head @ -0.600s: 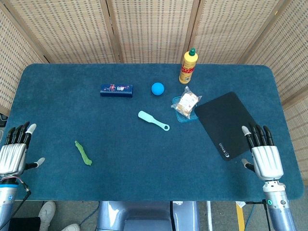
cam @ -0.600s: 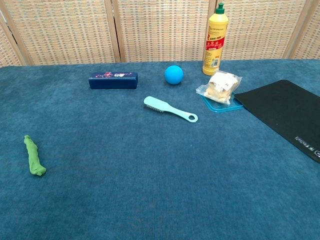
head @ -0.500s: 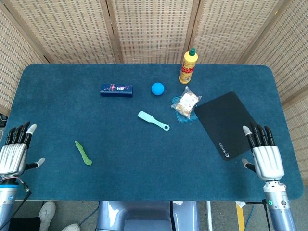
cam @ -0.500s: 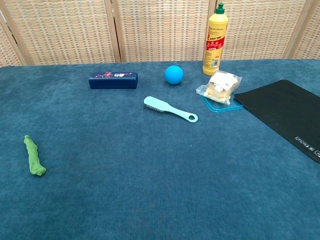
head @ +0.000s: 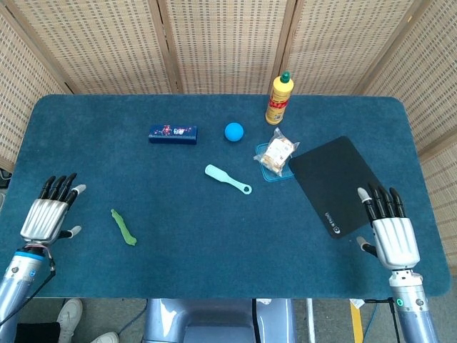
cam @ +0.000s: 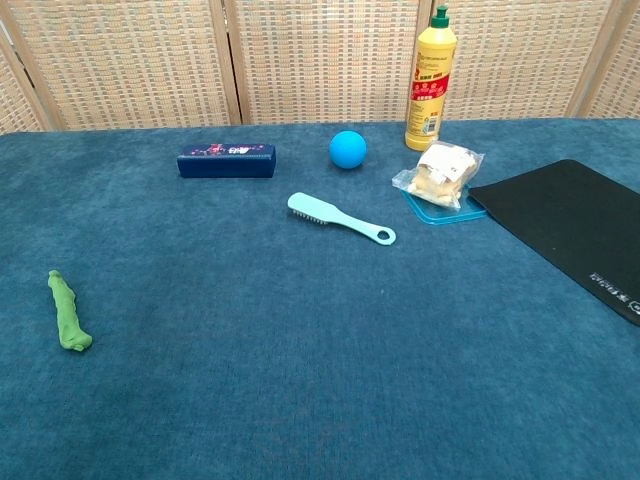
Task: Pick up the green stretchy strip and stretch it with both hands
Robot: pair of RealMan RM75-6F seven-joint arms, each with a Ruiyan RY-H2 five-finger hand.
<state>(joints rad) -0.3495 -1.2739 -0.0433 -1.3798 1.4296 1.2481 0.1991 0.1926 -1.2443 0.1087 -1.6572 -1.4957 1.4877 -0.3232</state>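
Movement shows only in the left hand (head: 51, 214): it has come inward over the table's left edge, angling toward the green stretchy strip (head: 123, 227), and now sits near it but clearly apart. Its fingers are spread and hold nothing. The strip lies loose on the blue table (head: 178, 214), in the same spot as a moment ago. The right hand (head: 388, 227) has barely shifted, fingers extended and empty, at the near corner of the black mat (head: 335, 184), well apart from the strip. Judging by this, the reach has started; no pickup yet.
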